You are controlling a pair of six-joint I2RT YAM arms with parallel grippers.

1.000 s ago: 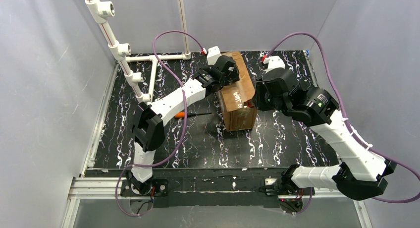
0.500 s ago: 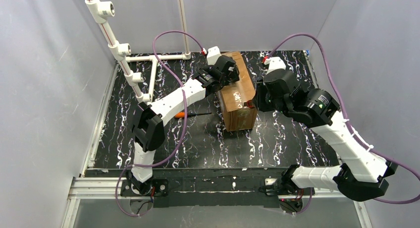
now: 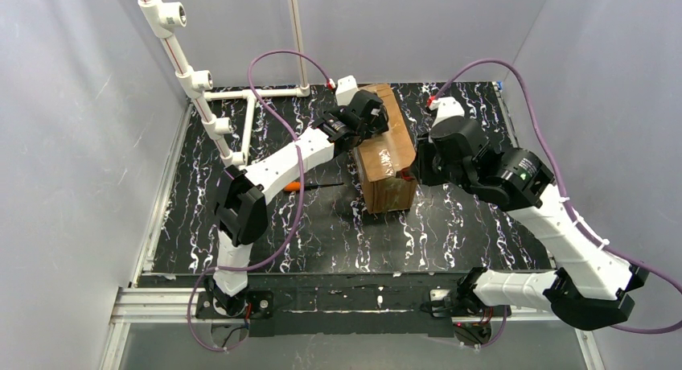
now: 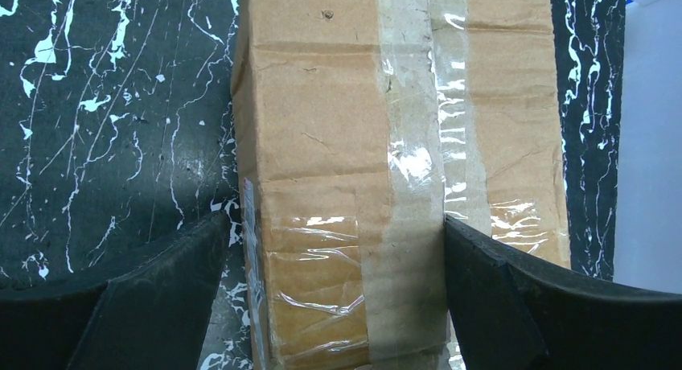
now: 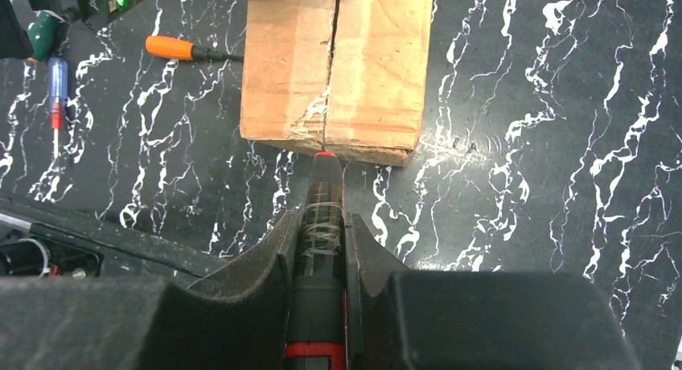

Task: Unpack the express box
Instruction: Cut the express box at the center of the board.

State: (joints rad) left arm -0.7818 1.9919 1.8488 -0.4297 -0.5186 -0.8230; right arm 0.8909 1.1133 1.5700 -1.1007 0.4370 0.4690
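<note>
The express box (image 3: 390,185) is a brown taped carton lying lengthwise at the table's middle back. My left gripper (image 3: 366,121) sits over its far part. In the left wrist view it (image 4: 334,225) is open. One finger (image 4: 161,298) hangs just off the box's (image 4: 322,104) left wall, and the other rests by the taped top seam. My right gripper (image 5: 323,221) is shut on a black tool with a red band (image 5: 326,185). The tool's tip touches the split, torn seam at the box's (image 5: 378,64) near end. The right gripper (image 3: 418,165) also shows in the top view.
An orange-handled screwdriver (image 5: 173,48) lies left of the box and also shows in the top view (image 3: 293,185). Two more small screwdrivers (image 5: 55,88) lie further left. A white pipe frame (image 3: 201,88) stands along the table's left back.
The right arm has shifted slightly, its wrist edging slightly away from the box. The left arm and the box have not moved.
</note>
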